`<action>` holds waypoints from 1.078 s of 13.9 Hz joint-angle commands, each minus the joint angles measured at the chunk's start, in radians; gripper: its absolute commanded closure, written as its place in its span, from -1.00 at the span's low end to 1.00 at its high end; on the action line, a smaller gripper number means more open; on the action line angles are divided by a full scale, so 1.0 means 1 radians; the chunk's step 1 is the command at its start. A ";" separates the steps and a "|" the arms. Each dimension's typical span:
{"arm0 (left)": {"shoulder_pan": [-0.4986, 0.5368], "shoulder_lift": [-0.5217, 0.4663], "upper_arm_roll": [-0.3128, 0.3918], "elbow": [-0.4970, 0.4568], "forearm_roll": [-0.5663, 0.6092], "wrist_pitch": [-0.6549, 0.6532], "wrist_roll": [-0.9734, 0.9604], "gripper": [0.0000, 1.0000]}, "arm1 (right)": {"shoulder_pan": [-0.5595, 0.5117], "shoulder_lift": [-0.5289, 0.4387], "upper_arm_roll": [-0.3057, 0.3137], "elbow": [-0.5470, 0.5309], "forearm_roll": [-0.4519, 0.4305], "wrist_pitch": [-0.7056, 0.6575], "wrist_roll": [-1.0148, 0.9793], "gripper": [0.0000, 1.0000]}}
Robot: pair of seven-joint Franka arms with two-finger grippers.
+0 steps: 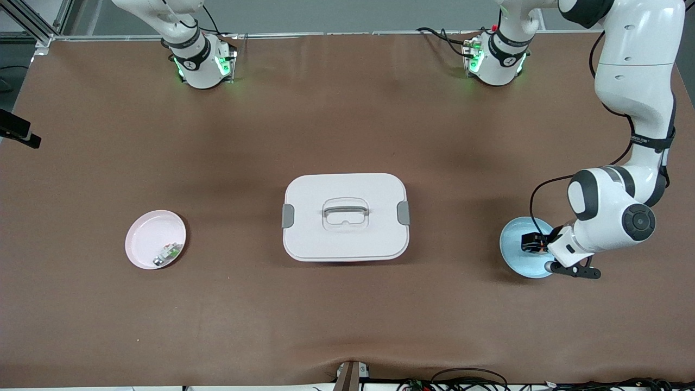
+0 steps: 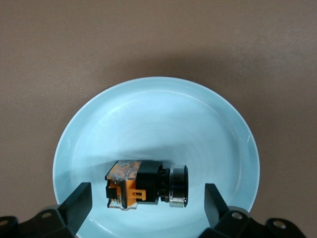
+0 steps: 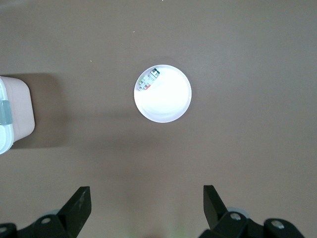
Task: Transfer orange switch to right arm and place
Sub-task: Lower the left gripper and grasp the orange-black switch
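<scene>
**Left gripper poised over the switch**

Front view: the left arm bent low over the blue dish (image 1: pixel 516 241), apparently set up for the pick.

Left wrist view: the left gripper (image 2: pixel 147 198) stood spread, empty, straddling the switch (image 2: pixel 146 183), which lay on its side in the dish.

Right wrist view: the right gripper (image 3: pixel 147 201) waited high over the pink dish (image 3: pixel 168 101), spread and empty, presumably for the handover.

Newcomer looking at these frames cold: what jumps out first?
Probably the big white lidded box in the middle of the table, latches at both ends. Next, the left gripper, open, low over the blue plate at the left arm's end, its fingers either side of the orange switch lying on its side. The right gripper, open, is high above the pink plate holding a small green-and-white part.
</scene>
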 commanded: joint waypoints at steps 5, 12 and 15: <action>-0.004 0.030 0.003 0.015 -0.021 0.019 0.026 -1.00 | -0.004 -0.026 0.003 -0.025 0.012 -0.004 0.017 -1.00; -0.004 0.044 0.003 0.010 -0.023 0.043 0.024 -1.00 | -0.005 -0.026 0.003 -0.025 0.001 0.004 -0.020 -1.00; -0.005 0.045 0.003 0.010 -0.037 0.043 0.023 -0.61 | -0.005 -0.026 0.003 -0.026 0.001 0.004 -0.018 -1.00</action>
